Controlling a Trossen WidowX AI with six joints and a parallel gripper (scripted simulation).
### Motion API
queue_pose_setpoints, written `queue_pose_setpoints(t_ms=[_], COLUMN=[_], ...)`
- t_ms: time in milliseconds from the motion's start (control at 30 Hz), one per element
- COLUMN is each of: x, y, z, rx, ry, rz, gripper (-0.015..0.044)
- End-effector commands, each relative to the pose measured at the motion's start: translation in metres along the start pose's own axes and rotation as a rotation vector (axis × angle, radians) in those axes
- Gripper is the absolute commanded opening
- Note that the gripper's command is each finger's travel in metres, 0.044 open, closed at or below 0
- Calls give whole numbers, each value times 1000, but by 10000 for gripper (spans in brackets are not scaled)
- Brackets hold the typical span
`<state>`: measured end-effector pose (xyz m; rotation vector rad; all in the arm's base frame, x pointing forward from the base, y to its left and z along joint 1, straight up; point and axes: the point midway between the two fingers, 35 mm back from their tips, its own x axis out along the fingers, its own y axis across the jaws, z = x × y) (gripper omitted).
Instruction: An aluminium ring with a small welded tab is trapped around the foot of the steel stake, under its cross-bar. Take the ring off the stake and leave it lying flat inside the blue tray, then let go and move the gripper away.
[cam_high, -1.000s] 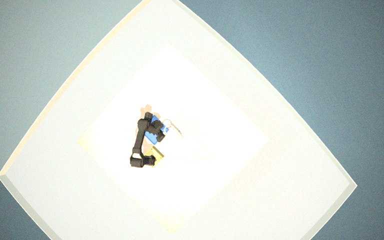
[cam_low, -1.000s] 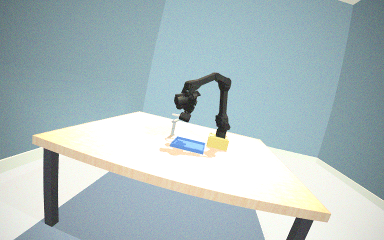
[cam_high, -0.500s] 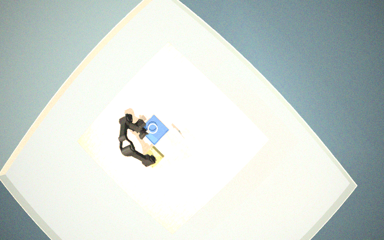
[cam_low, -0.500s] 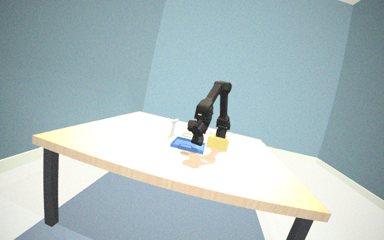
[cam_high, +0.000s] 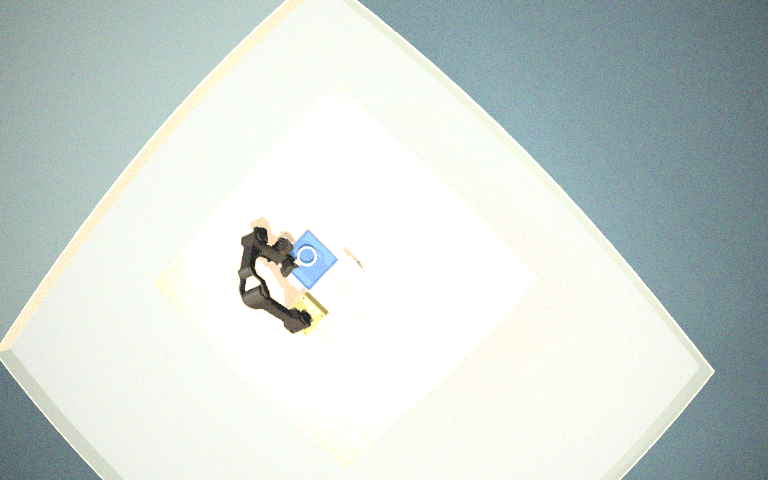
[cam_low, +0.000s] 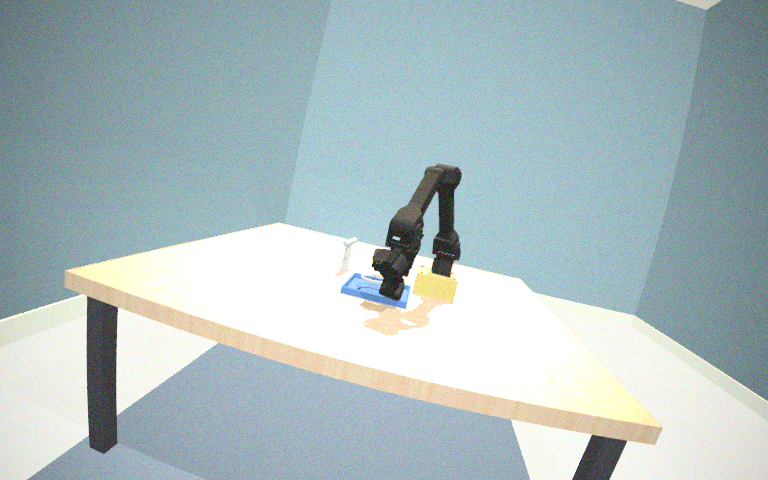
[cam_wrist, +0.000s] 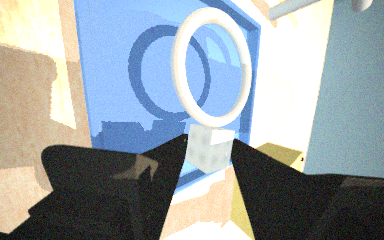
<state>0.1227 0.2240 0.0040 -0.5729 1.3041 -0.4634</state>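
The pale ring (cam_high: 316, 255) (cam_low: 363, 276) (cam_wrist: 179, 65) is off the stake and over the blue tray (cam_high: 326, 261) (cam_low: 362, 296) (cam_wrist: 110, 90). It looks roughly level. Its shadow lies offset on the tray floor in the wrist view, so the ring seems a little above it. My gripper (cam_high: 295, 265) (cam_low: 392, 289) (cam_wrist: 208, 140) is low at the tray's near side, shut on the ring's block-like tab (cam_wrist: 209, 150). The steel stake (cam_high: 352, 260) (cam_low: 346, 258) (cam_wrist: 295, 6) stands beyond the tray with nothing around it.
A yellow block (cam_high: 318, 316) (cam_low: 434, 286) (cam_wrist: 281, 154) under the arm's base stands beside the tray. The stake's cross-bar (cam_low: 351, 241) rises above the tray's height. The tray's raised walls lie around the ring and close to the gripper.
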Motion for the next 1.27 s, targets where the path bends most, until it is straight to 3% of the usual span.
queue_pose_setpoints(t_ms=[0, 300, 500, 1233], x=[0, -9, -73, -74], y=[0, -6, -66, -63], z=[0, 2, 13, 14], rx=[0, -2, -23, -7], ry=[-1, -5, -40, -43], rz=[0, 10, 84, 102], gripper=[210, 440, 440, 440])
